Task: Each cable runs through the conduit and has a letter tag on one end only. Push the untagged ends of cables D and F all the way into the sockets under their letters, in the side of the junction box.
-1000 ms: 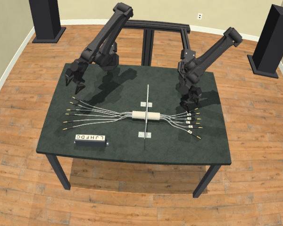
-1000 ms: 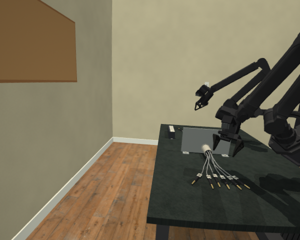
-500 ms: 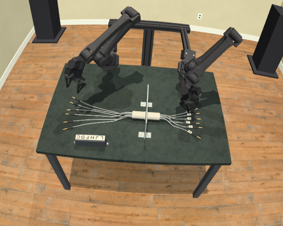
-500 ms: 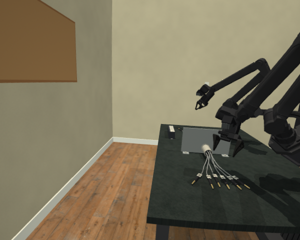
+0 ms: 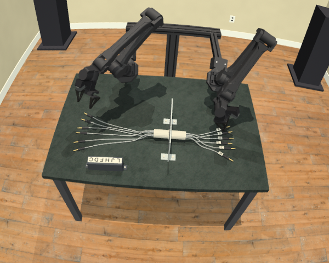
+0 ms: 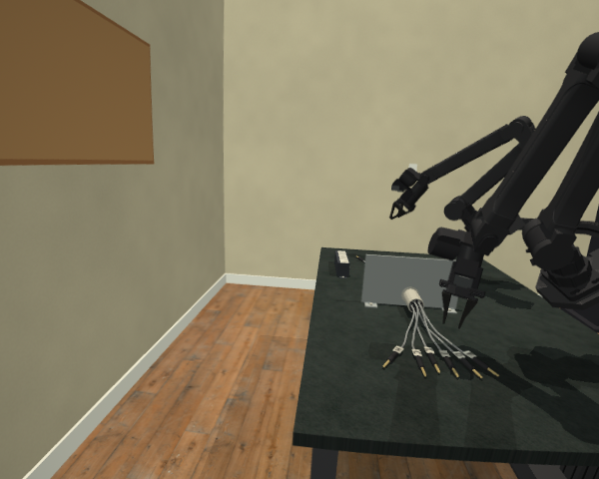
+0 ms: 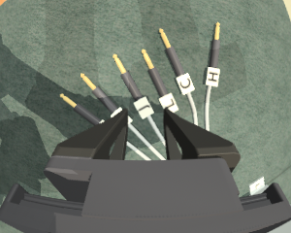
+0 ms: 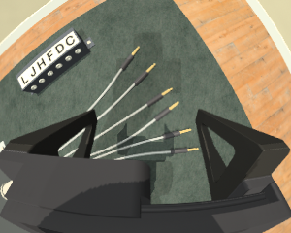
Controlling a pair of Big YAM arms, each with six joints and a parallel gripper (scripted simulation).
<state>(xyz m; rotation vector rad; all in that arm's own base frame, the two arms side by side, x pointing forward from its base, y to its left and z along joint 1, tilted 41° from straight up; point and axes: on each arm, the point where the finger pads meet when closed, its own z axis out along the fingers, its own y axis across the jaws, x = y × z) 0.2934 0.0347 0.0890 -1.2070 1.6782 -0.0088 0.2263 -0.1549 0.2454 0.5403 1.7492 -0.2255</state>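
Hovering over tagged ends [image 5: 221, 147] [image 6: 416, 352] [image 7: 144, 108], left gripper [image 5: 221, 124] [image 6: 452, 325] [image 7: 145, 113] stood narrow (fingertips apart) | right gripper [image 5: 84, 104] [image 6: 393, 217] [image 8: 146, 113] gaped wide | untagged ends [image 5: 82, 132] [image 6: 360, 257] [image 8: 158, 99] lay fanned.

Wood-plank floor [image 5: 198, 240] [image 6: 197, 407]; matt, mottled dark-green tabletop [image 5: 198, 172] [image 6: 371, 412] [image 7: 87, 29] [image 8: 136, 24].
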